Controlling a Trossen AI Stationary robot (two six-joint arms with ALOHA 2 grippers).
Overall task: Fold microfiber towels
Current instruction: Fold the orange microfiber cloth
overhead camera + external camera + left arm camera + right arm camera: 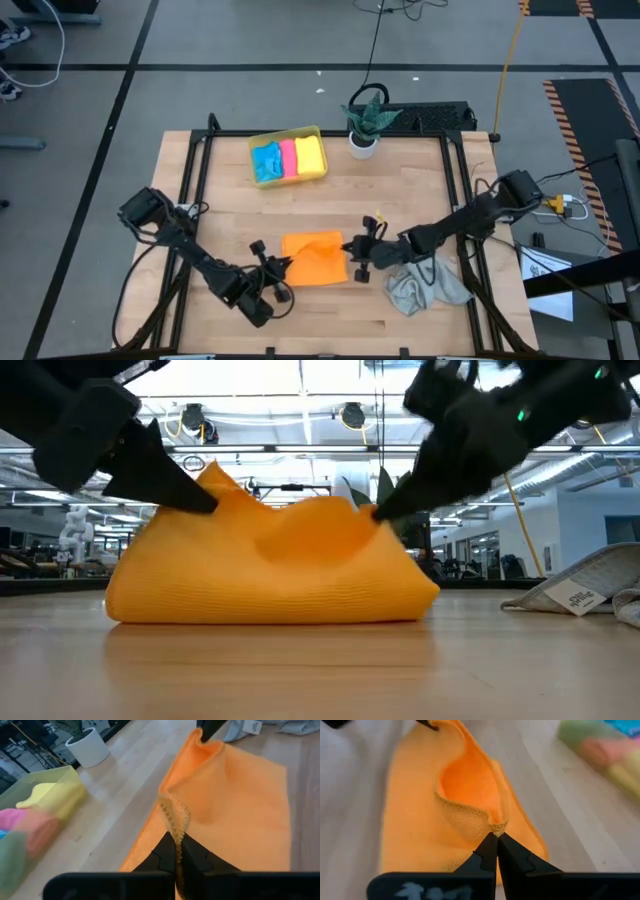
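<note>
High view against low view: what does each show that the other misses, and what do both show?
Only the high view shows the yellow tray holding the blue towel, pink towel and yellow towel. Both show at least part of the potted plant and the crumpled grey towel.

Only the low view shows how the orange towel's pinched corners rise off the table while the middle sags.

Both show the orange towel with the left tool and right tool each shut on an edge.
</note>
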